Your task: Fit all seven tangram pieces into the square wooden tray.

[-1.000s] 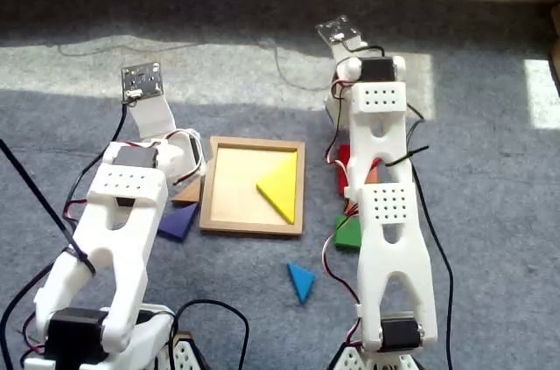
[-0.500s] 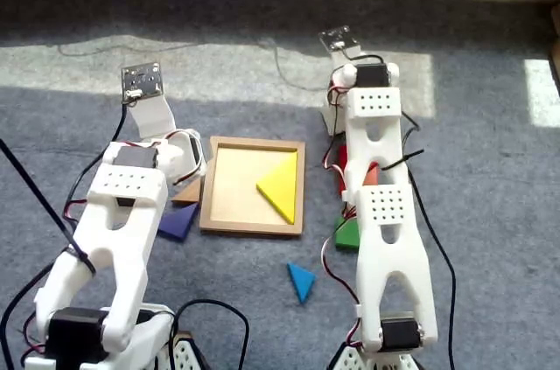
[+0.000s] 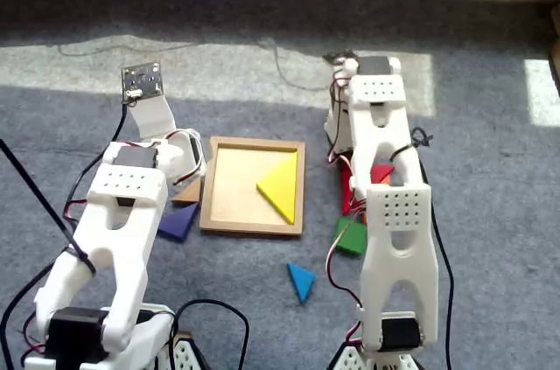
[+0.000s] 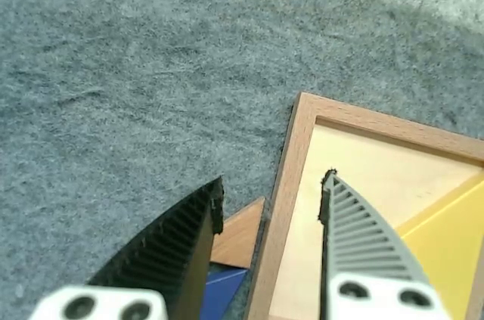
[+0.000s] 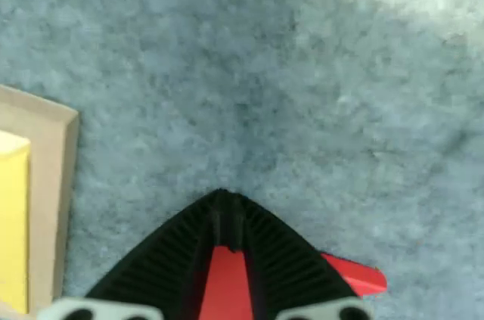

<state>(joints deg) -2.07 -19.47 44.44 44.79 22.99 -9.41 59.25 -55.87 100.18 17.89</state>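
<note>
Now right claw (image 5: 223,200) pushes red piece (image 5: 225,282) with closed, empty tips; left claw (image 4: 274,184) spread.

grey carpeted surface (image 3: 490,169) with a sunlit strip at the far side, square wooden tray (image 3: 252,227) in the middle, blue triangle (image 3: 300,281) near its front corner, green piece (image 3: 348,236) off to the right, dark blue triangle (image 3: 178,219) and tan triangle (image 3: 188,193) side by side just off its left edge

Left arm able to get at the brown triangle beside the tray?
Probably yes: left gripper hangs open right by the brown triangle, lying uncovered on the carpet. The tray rim close beside it may crowd one finger.
</note>
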